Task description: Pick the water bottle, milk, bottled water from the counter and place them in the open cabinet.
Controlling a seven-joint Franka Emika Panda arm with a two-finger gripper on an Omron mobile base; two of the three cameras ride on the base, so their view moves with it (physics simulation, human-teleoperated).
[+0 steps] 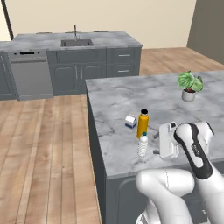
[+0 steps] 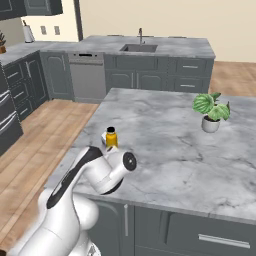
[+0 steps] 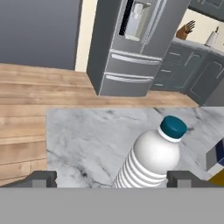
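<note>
Near the table's point(image 1: 118, 94) front edge, the clear bottle point(image 1: 143, 145) is standing upright beside the orange bottle point(image 1: 143, 124) and milk carton point(image 1: 131, 121). The fingers point(image 3: 41, 179) are sitting wide apart, holding nothing, just short of the clear bottle.

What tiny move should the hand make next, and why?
Probably slide forward a little, then close. The gripper is wide open, and the bottled water stands just ahead of its fingertips on the counter, not yet gripped.

marble counter point(image 1: 118, 98): milk point(image 1: 130, 121), water bottle point(image 1: 142, 124), bottled water point(image 1: 143, 145), potted plant point(image 1: 189, 86).
</note>
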